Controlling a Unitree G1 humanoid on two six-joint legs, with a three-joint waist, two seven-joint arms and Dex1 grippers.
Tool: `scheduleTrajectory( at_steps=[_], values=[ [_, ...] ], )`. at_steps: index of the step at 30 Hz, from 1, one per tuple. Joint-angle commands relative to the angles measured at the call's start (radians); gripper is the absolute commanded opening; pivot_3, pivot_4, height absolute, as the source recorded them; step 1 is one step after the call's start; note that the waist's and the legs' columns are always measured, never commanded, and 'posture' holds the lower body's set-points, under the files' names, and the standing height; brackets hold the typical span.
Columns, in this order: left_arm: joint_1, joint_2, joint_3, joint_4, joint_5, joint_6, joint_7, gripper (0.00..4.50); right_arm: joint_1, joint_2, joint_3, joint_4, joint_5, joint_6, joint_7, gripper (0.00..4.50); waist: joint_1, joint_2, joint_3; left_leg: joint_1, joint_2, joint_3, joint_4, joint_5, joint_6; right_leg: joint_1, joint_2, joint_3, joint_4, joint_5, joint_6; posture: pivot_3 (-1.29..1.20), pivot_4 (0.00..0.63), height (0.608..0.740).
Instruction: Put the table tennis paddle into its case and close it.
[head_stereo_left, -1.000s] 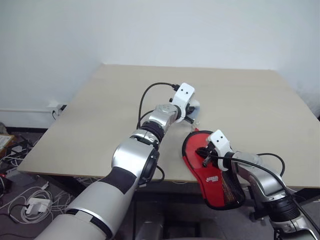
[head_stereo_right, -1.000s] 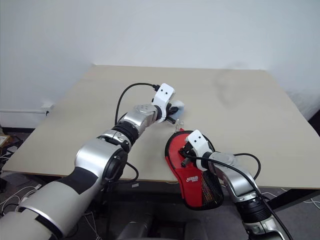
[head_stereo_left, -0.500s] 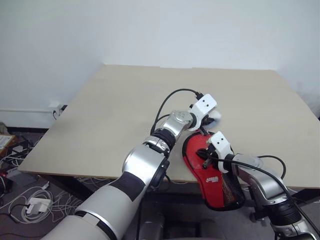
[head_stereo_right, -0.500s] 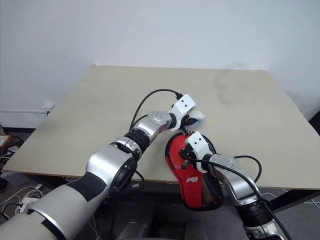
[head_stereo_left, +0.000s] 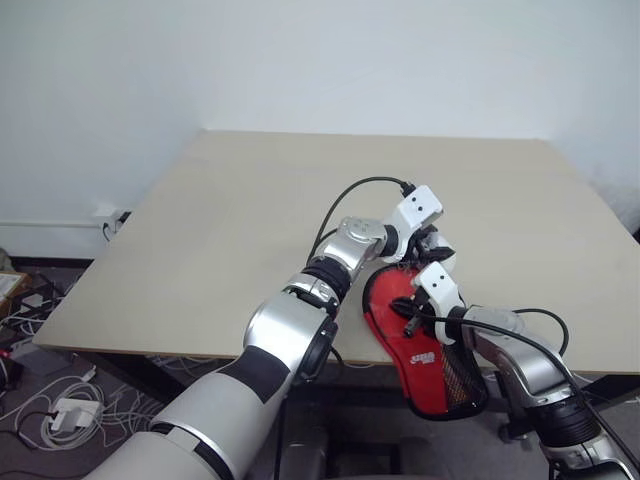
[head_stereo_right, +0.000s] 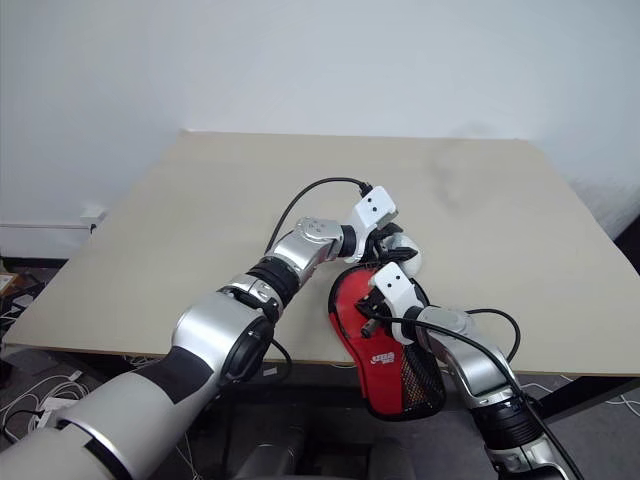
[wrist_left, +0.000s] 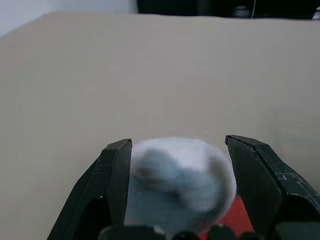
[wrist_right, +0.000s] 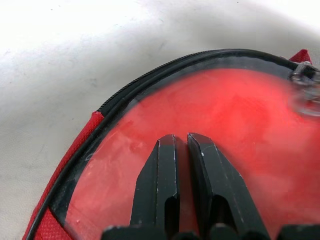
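The red case (head_stereo_left: 425, 365), with black edging, a white logo and a black mesh patch, lies at the table's near edge, its mesh end hanging over the edge. My right gripper (head_stereo_left: 412, 312) is shut, its fingers (wrist_right: 165, 165) resting on a glossy red panel inside a black zip line. My left gripper (head_stereo_left: 436, 250) hovers at the case's far, round end. Its fingers (wrist_left: 116, 165) stand apart, with a small white and pale blue rounded thing (wrist_left: 180, 175) between them. I cannot tell the table tennis paddle apart from the case.
The beige table (head_stereo_left: 250, 200) stretches far and wide beyond the case. A white wall stands behind it. Cables and a power adapter (head_stereo_left: 70, 408) lie on the floor at the left, below the table's near edge.
My left gripper has swung right, from the table beside the case to the case's far end, and its fingers have spread. The right gripper and the case have not moved.
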Motion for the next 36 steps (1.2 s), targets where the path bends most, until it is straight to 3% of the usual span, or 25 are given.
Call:
scheduleTrajectory(
  at_steps=[1,11,16,20,25,29,36],
  values=[
    [-0.034,0.049,0.054,-0.063,-0.066,0.023,-0.087,3.14,0.012,-0.022,0.009,0.027,0.003,0.014,0.036,0.42,0.0,0.0,0.0,0.0,0.0,0.0,0.0,0.0,0.0,0.0,0.0,0.0,0.0,0.0,0.0,0.0,0.0,0.74],
    [-0.039,0.22,0.106,-0.176,-0.155,0.132,-0.313,3.14,0.009,-0.034,-0.115,-0.041,0.118,0.009,0.123,0.42,0.0,0.0,0.0,0.0,0.0,0.0,0.0,0.0,0.0,0.0,0.0,0.0,0.0,0.0,0.0,0.0,0.0,0.74],
    [0.106,0.304,0.028,-0.347,-0.132,0.169,-0.428,3.14,-0.047,-0.039,-0.22,-0.018,0.172,0.014,0.108,0.42,-0.002,0.001,0.0,0.0,0.001,0.0,0.0,0.0,0.0,0.0,0.0,0.001,0.0,0.0,0.0,0.0,0.0,0.74],
    [0.308,0.348,-0.057,-0.659,-0.157,0.3,-0.499,3.17,-0.108,-0.021,-0.278,0.036,0.18,0.018,0.068,1.24,-0.005,0.001,0.0,0.001,0.002,-0.001,-0.001,0.0,0.0,-0.001,0.002,0.003,0.0,0.001,-0.002,0.0,0.0,0.74],
    [0.522,0.345,-0.154,-0.996,-0.171,0.454,-0.448,3.17,-0.172,-0.002,-0.273,0.08,0.147,0.0,0.018,3.03,-0.002,0.002,0.0,0.0,0.005,-0.001,0.0,0.0,0.0,-0.001,0.003,0.004,0.0,0.004,-0.007,0.0,0.0,0.74],
    [0.58,0.286,-0.186,-1.074,-0.16,0.528,-0.32,3.17,-0.237,0.025,-0.262,0.141,0.119,-0.026,-0.019,4.49,0.001,0.002,0.0,0.0,0.005,-0.001,0.0,0.0,0.0,-0.001,0.003,0.005,0.0,0.004,-0.007,0.0,0.0,0.74],
    [0.575,0.2,-0.254,-1.009,-0.091,0.482,-0.104,3.17,-0.342,0.069,-0.269,0.265,0.079,-0.055,-0.09,4.49,-0.001,0.004,-0.001,0.001,0.003,0.0,-0.001,0.001,0.0,-0.002,0.005,0.005,0.001,0.005,-0.008,0.0,0.0,0.74]
  ],
)
